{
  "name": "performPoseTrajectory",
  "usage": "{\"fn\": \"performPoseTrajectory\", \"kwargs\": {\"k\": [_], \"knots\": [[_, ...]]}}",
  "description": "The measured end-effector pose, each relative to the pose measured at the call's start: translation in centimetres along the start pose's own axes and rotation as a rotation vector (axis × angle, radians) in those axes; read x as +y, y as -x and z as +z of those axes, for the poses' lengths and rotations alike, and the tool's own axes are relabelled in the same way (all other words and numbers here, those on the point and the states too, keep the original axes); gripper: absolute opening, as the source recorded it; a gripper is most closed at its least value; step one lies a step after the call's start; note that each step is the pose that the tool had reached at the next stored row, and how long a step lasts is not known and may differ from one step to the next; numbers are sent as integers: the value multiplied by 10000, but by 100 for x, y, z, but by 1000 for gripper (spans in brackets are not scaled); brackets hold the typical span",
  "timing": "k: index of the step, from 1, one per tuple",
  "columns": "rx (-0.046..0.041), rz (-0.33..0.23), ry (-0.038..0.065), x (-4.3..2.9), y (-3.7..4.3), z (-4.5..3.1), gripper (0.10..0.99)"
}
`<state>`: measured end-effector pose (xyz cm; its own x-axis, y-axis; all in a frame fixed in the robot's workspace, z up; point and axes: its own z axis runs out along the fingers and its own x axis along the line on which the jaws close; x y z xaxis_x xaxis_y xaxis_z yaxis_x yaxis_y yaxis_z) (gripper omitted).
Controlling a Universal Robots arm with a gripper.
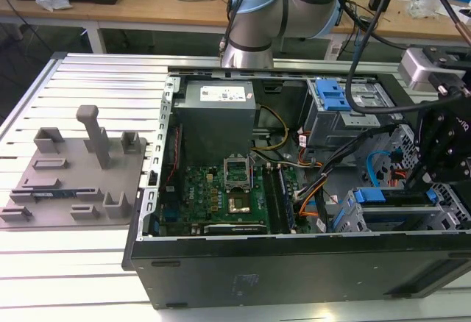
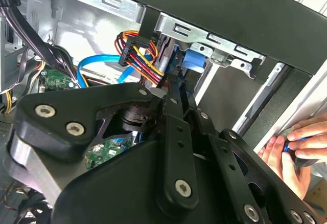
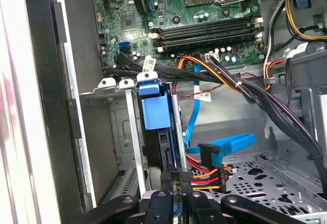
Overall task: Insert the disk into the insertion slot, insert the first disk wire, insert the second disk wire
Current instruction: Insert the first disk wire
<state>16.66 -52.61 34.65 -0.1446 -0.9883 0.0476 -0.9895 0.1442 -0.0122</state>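
We see the disk [image 3: 155,106] already seated in the insertion slot [image 3: 116,132], standing on its thin edge. Its bright blue plastic carrier is smooth and ends in a squared tab. The black body behind it is mostly hidden by the slot's walls, so we cannot make out the label. The slot is grey sheet metal with a folded rim and holes punched lower down. The disk's long axis runs from the gripper toward the green motherboard [image 3: 204,9], tab end nearest the board (in the exterior view that is across the case, tab toward the exterior view's left).

The gripper [image 3: 176,185] is built of matte black linkage bars with bright screw heads. It sits at the end of the disk opposite the tab, with its fingers drawn close together. We cannot tell whether anything is pinched between them, because the black parts merge there. Just beside it lies a wire bundle [image 3: 204,175] of red, orange and yellow strands, and a flat blue cable [image 3: 230,143] bends next to that. Whether either is plugged in is hard to make out.

The black computer case [image 1: 294,270] lies open on a ribbed metal counter [image 1: 73,278]. In the second wrist view two hands [image 2: 294,150], partly cut off, hold a small object beyond the case wall.
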Motion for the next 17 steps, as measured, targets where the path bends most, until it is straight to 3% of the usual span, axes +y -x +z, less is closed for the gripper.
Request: {"fn": "performPoseTrajectory", "kwargs": {"k": [11,17], "knots": [[-1,-79,-4,1,2,45,169],[-9,-413,-18,0,3,68,169]]}}
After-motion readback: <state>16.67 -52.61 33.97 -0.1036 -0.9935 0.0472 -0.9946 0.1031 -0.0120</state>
